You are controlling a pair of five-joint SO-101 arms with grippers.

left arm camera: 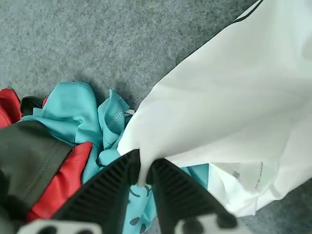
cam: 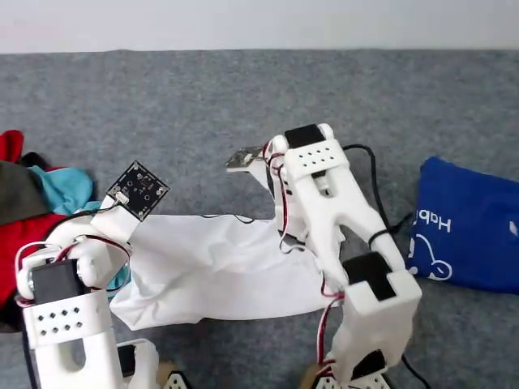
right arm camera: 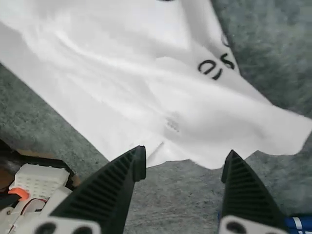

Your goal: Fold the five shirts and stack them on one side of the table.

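My left fingers are clamped on the white shirt beside the heap of clothes; my right fingers hang spread apart above it.

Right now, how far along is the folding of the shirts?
Done: the blue shirt looks folded, set at one side. In hand: the left gripper pinches an edge of the white shirt; the right gripper hangs open over it. Left: the teal shirt, red shirt and dark shirt lie heaped, unfolded.

Grey felt-like table cover, slightly mottled, pale plain wall along its far edge
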